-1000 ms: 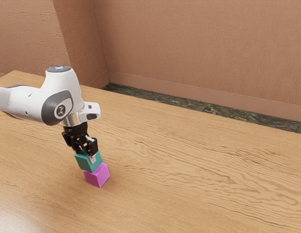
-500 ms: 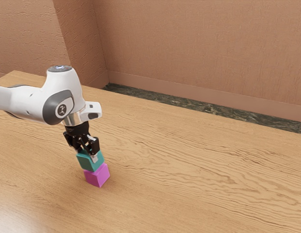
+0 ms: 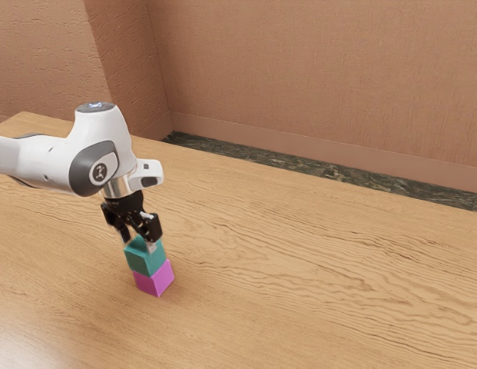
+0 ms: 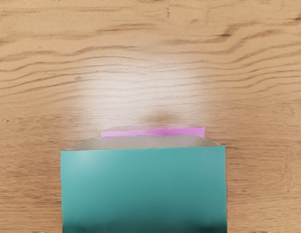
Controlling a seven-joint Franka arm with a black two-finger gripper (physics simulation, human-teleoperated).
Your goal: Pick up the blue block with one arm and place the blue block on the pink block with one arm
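No legible text, number, label or brand found in either view. The arm (image 3: pixel 69 157) carries a small light emblem (image 3: pixel 97 171) on the dark round cap of its joint, but its form cannot be read as a letter or name.

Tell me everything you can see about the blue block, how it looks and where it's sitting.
The blue block is a small plain cube, more teal than blue, with smooth, matte, unmarked faces. It sits upright on top of the pink block, which rests on the wooden table. The stack is not flush: in the wrist view a strip of pink shows past one of its edges. The gripper is right at its top; whether it is gripping the block cannot be told.
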